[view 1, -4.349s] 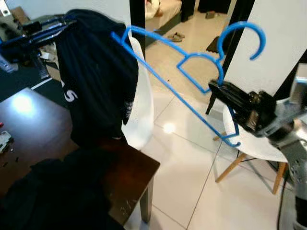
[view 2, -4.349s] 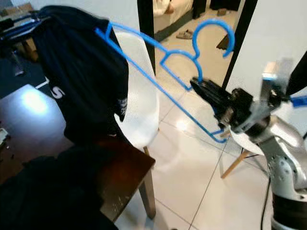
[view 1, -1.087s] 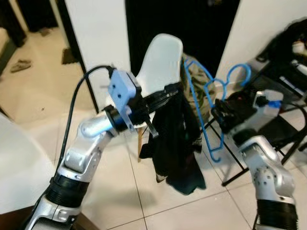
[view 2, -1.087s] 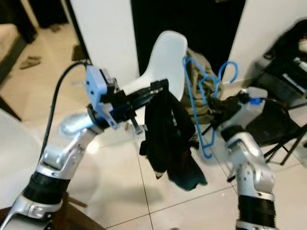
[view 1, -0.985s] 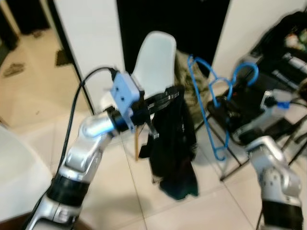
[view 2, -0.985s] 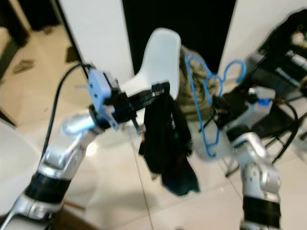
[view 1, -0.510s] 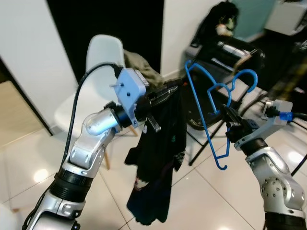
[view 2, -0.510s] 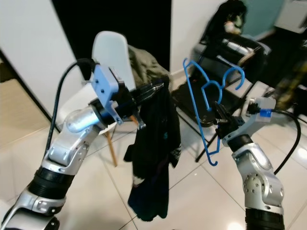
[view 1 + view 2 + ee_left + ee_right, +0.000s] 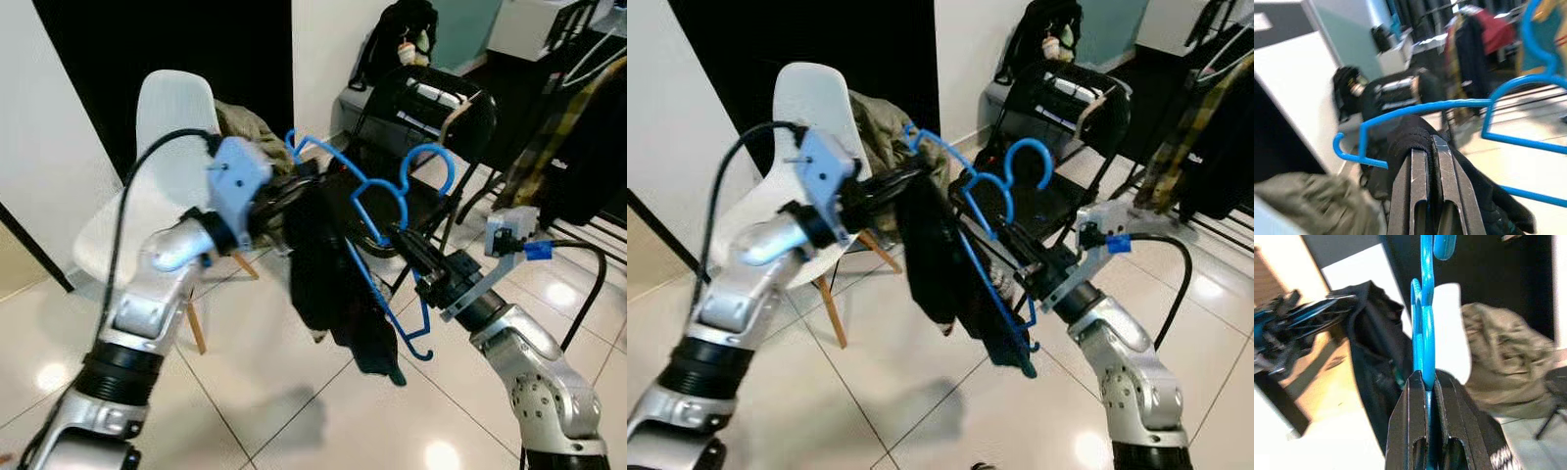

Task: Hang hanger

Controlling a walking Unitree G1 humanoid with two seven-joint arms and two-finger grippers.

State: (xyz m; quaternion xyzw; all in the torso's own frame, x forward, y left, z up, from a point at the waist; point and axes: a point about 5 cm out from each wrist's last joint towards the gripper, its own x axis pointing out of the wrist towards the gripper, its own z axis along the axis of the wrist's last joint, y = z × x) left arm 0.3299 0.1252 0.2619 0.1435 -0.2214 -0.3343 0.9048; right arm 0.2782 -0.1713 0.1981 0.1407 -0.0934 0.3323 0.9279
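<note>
Both hands full, held over the tiled floor

The right hand (image 9: 400,236) is clamped on the blue hanger (image 9: 367,230) (hook up), beside the black garment (image 9: 328,274) pinched in the left hand (image 9: 299,182); a white chair (image 9: 167,147) stands behind.

floor (image 9: 294,411): pale glossy tiles | white chair (image 9: 162,147) standing on it

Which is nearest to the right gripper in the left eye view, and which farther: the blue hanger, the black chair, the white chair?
1. The blue hanger: held in the right gripper itself.
2. The black chair: just behind the gripper, toward the robot's right.
3. The white chair: farthest, across on the robot's left, behind the left arm.
</note>
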